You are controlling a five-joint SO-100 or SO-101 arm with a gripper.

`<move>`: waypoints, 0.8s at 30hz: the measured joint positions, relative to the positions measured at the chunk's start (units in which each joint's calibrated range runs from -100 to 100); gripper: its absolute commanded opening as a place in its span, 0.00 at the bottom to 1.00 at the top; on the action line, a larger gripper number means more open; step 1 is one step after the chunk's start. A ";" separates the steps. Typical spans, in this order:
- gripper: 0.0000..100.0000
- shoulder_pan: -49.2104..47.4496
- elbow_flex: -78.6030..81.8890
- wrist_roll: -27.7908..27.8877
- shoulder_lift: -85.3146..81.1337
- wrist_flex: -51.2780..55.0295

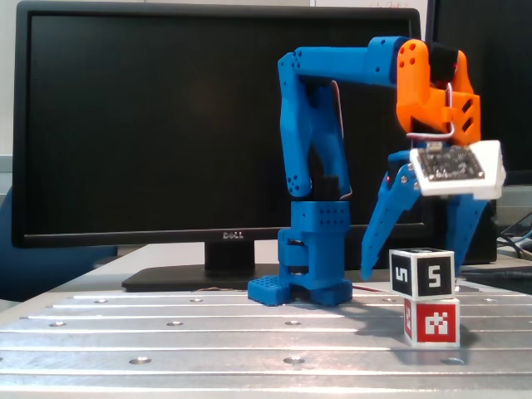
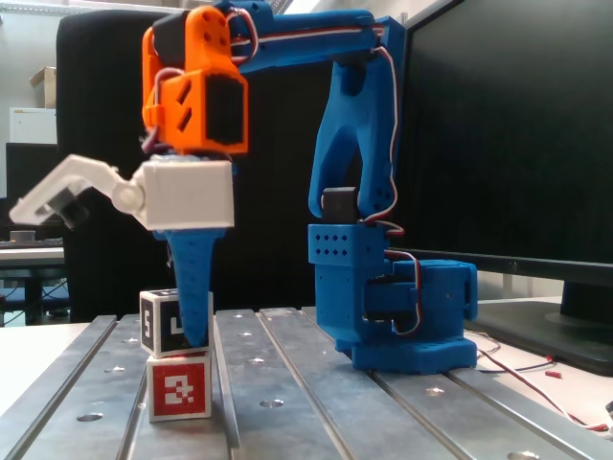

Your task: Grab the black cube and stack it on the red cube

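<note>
Grooved aluminium tabltop? No: grooved aluminium tabletop [image 1: 166, 332] filling the bottom of both fixed views, ribbed and dotted with screw holes.

Nearest the lens, low and right of centre in one fixed view, low and left in the other: red cube [image 1: 432, 322] resting on the metal, white faces with a red square and white blocky pattern. Directly on top, touching it: black cube [image 1: 422, 273], white-bordered faces marked with a "5"-like sign, sitting roughly square but turned slightly against the cube below. Stack already made.

Just above and around the black cube: end effector [image 1: 420, 270], blue fingers spread wide apart, one finger [image 1: 386, 229] slanting down to the left of the cube with clear space between, the other dropping behind its right side. Seen from the other side, one blue finger [image 2: 194, 287] crossing in front of the black cube [image 2: 163, 324], contact not certain; red cube [image 2: 179, 388] below. Nothing gripped as far as visible.

Higher up: white camera housing [image 1: 459, 168] and orange wrist [image 1: 436, 91] near the upper right of that view.

Further back, mid-frame: blue arm base [image 1: 312, 258] bolted to the tabletop, red and white wires trailing.

Farthest back: dark Dell monitor [image 1: 150, 125] spanning the upper left.
</note>
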 measured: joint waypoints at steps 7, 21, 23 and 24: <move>0.32 0.00 -1.63 0.00 0.00 0.00; 0.32 0.00 -4.44 0.00 0.00 1.63; 0.32 0.00 -6.52 0.00 0.00 3.78; 0.32 0.00 -7.43 0.00 0.00 4.81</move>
